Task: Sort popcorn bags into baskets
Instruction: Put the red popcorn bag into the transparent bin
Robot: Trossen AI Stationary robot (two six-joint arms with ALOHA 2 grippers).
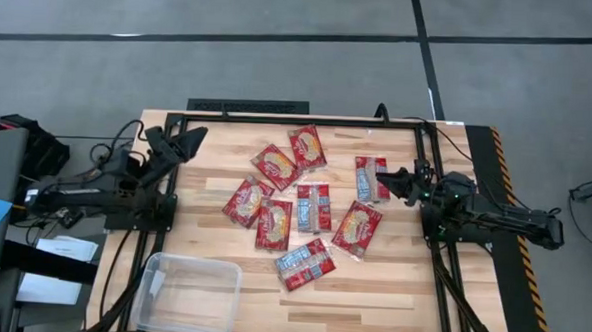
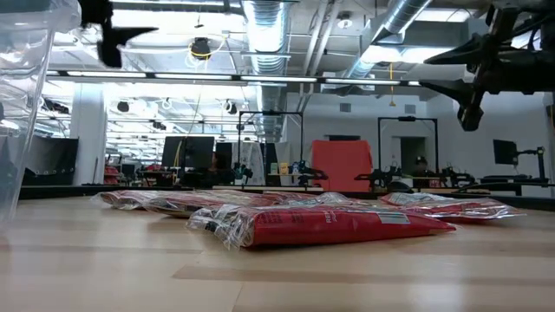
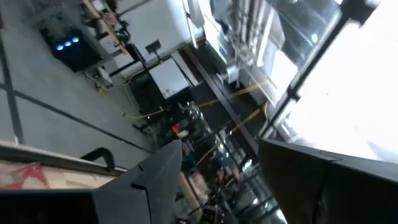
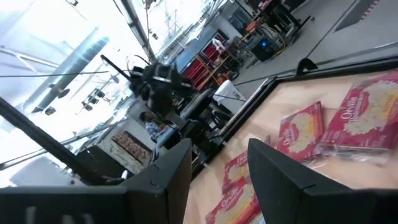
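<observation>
Several red popcorn bags (image 1: 304,206) lie flat in a loose cluster on the middle of the wooden table; they also show in the low view (image 2: 329,225) and the right wrist view (image 4: 323,130). A clear plastic tub (image 1: 190,295) stands empty at the near left. My left gripper (image 1: 192,136) is open and empty, raised over the table's far left. My right gripper (image 1: 384,178) is open and empty, raised above the rightmost bag (image 1: 371,178).
A black frame (image 1: 308,120) runs along the table's far edge and down both sides. Yellow-black tape (image 1: 514,226) marks the right edge. Bare wood lies near the front right (image 1: 370,304). Cables and boxes sit left of the table (image 1: 34,205).
</observation>
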